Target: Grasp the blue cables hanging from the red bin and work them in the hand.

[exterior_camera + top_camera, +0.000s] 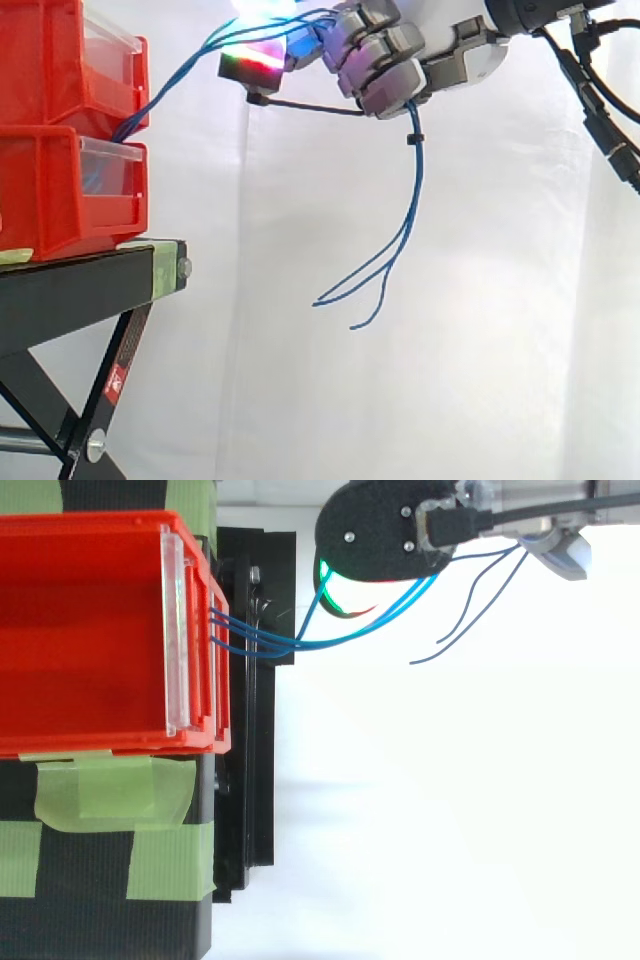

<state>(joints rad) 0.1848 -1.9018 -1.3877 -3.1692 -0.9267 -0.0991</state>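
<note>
The hand [400,60] is located at the upper centre of the side view, entering from the upper right. Its fingers [375,45] are clenched around the blue cables [413,190], with one glowing pad [255,58] extended to the left. The cables leave the front of the stacked red bins [50,190] at the left of the frame, rise diagonally to the hand, pass through the closed fingers and hang free below it. A black cable tie [412,138] binds the strands just under the hand; beneath it the loose ends spread apart at mid-frame, clear of the bench [80,280]. In the top view, the hand [385,525] sits at the upper edge, right of the red bin [90,540]. The cables [300,645] span the gap between them. Green tape [110,790] lies on the bench just below the bin.
</note>
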